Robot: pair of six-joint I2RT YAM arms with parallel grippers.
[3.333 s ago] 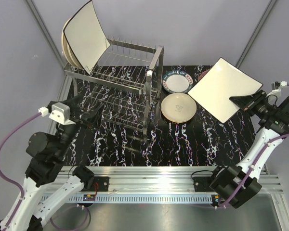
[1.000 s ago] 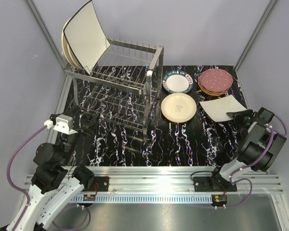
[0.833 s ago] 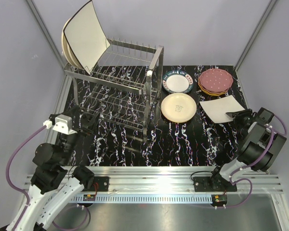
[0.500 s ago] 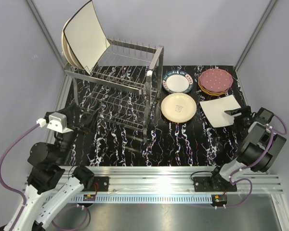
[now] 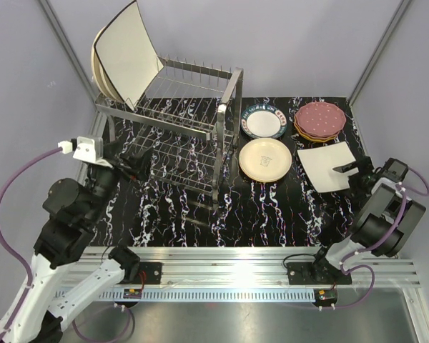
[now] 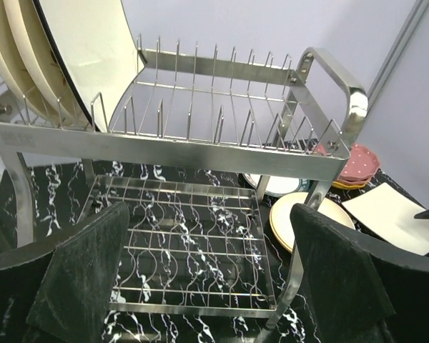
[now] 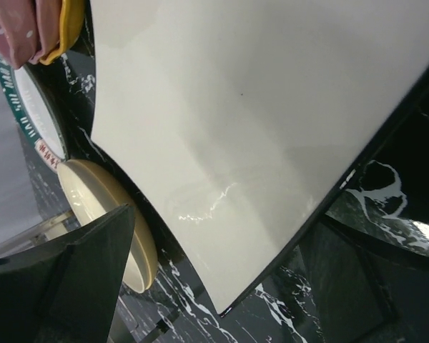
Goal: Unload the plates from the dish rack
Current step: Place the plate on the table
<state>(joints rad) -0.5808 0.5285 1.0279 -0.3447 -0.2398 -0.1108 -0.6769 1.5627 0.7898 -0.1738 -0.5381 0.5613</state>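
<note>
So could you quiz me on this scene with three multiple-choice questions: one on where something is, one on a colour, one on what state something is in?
1. Where in the silver wire dish rack do plates stand?
A) lower tier
B) left end of the upper tier
C) right end of the upper tier

2. What colour is the top plate of the stack at the far right corner of the black marbled table?
A) blue
B) green
C) maroon with white dots

3. How is the right gripper?
A) open, at a plate lying flat
B) shut, lifting a plate
C) out of sight

Answers:
1 B: the square cream dark-edged plate and round cream plates lean there.
2 C: the scalloped maroon plate tops it.
3 A: its fingers stand apart at the flat square plate.
</note>
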